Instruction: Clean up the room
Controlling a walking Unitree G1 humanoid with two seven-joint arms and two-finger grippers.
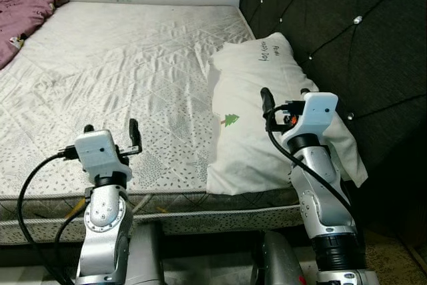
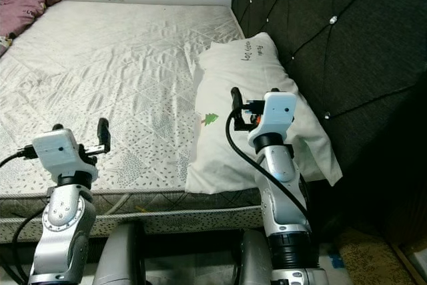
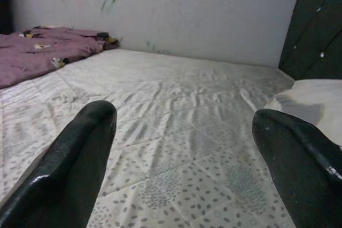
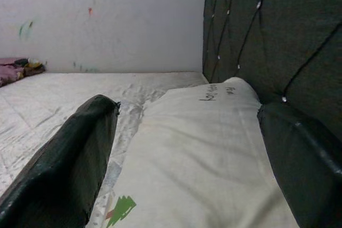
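Observation:
A white pillow [image 1: 247, 78] with a small green tree print and dark handwriting lies on the bed's right side against the headboard; it also shows in the right wrist view [image 4: 197, 148]. My right gripper [image 1: 285, 95] is held over the pillow's near half, open, with nothing between its fingers. My left gripper [image 1: 111, 127] hovers above the near edge of the mattress [image 1: 120, 65], also open and empty. A crumpled purple blanket [image 1: 20, 11] lies at the bed's far left corner, and shows in the left wrist view [image 3: 37, 52] too.
A black tufted headboard [image 1: 333, 25] runs along the right side of the bed. A white wall [image 3: 187, 9] with small paint marks stands behind the bed. The patterned white sheet is wrinkled across the middle.

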